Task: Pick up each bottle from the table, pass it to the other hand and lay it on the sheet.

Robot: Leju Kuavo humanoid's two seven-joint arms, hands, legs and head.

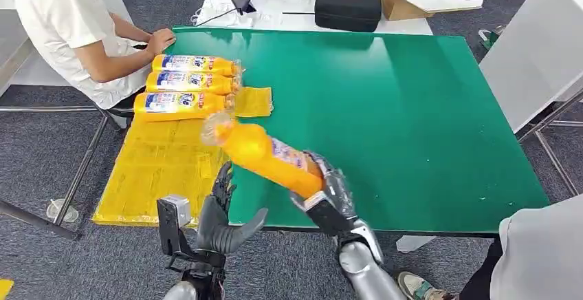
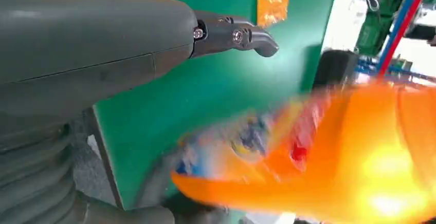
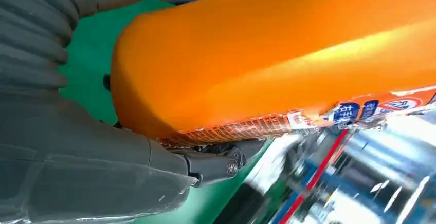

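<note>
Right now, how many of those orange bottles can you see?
4. Three lie side by side on the yellow sheet: far bottle, middle bottle, near bottle. The fourth bottle is held above the table's edge by the right robot hand.

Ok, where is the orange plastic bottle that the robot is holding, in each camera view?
Head view: orange plastic bottle in the right hand, tilted over the near table edge.
Left wrist view: blurred, beyond the open left hand.
Right wrist view: close up, in that hand's grip.
Shared landmark: green table top.
</note>
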